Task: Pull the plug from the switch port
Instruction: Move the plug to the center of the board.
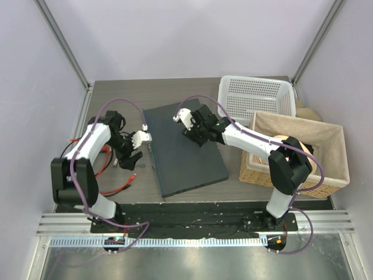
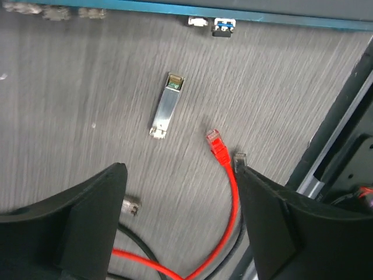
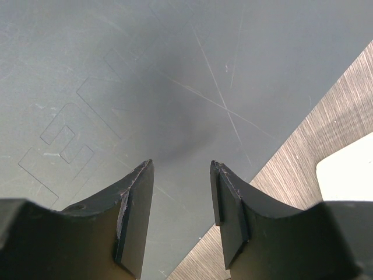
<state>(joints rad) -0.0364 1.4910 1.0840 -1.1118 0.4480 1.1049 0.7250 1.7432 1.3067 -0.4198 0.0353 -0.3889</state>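
Note:
The switch is a flat dark slate-grey box lying mid-table. Its bluish front edge runs along the top of the left wrist view, with a small blue plug and a white tab sitting in its sockets. My left gripper is open and empty, apart from that edge and above the loose cables; it shows left of the switch in the top view. My right gripper is open and empty just above the switch's top face, near its far edge.
A silver module lies loose on the table. A red cable plug, a black cable plug and a metal connector lie between my left fingers. A white perforated basket and a wicker basket stand on the right.

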